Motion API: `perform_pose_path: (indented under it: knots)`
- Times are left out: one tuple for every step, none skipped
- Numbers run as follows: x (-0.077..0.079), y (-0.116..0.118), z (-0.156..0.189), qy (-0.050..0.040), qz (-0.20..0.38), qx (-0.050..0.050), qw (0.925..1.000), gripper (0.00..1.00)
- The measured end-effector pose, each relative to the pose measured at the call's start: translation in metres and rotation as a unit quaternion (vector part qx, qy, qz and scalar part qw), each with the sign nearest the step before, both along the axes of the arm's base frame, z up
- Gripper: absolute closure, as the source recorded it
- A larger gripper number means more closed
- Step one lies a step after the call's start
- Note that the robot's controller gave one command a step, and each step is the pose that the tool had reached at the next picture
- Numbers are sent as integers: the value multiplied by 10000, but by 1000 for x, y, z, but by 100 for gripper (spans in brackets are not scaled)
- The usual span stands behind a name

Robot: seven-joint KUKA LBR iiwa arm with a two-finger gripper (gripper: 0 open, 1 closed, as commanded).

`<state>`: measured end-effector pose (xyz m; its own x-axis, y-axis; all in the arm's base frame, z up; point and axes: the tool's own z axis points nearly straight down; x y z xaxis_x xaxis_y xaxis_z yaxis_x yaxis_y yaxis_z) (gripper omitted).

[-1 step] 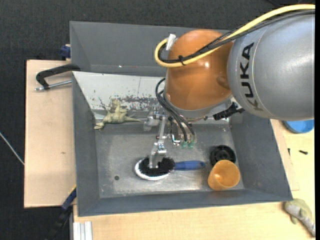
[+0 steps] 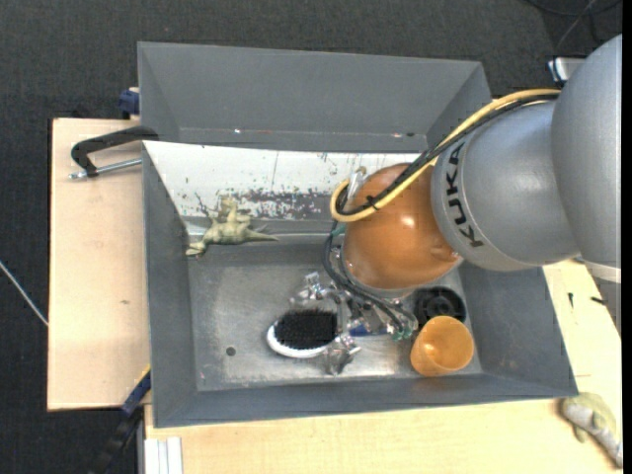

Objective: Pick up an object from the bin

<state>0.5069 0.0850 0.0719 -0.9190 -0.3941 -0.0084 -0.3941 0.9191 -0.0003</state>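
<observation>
Subject: grey metal bin (image 2: 168,294), viewed from above.

Arm: it enters from the right of the frame. Its orange wrist cover (image 2: 395,230) sits over the centre-right of the bin floor.

End effector: the gripper (image 2: 328,322) is low over the floor, just below and left of the cover. Its two metal fingers (image 2: 315,288) stand spread apart, one above and one below the right end of the brush. The gripper is released, not clamped on anything. Contact between fingers and brush cannot be confirmed.

Nearest item: a black oval brush (image 2: 299,332) with a white rim lies flat on the floor, lower centre of the frame, bristle face up. Its long axis runs roughly left to right, tilted slightly upward toward the right. The right end points at the gripper and the left end points toward open floor.

Other contents:
- An orange cup (image 2: 441,346) lies in the lower right corner of the floor, near the gripper but apart from the brush.
- A black round item (image 2: 439,302) lies just above the cup, partly hidden by the wrist.
- A pale toy dinosaur (image 2: 229,228) stands at the foot of the back wall, upper left of the floor, well apart from the gripper.
</observation>
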Motion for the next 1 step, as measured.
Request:
perform_pose_path:
  knots:
    - [2,2,2,-37,2,17,10000,100]
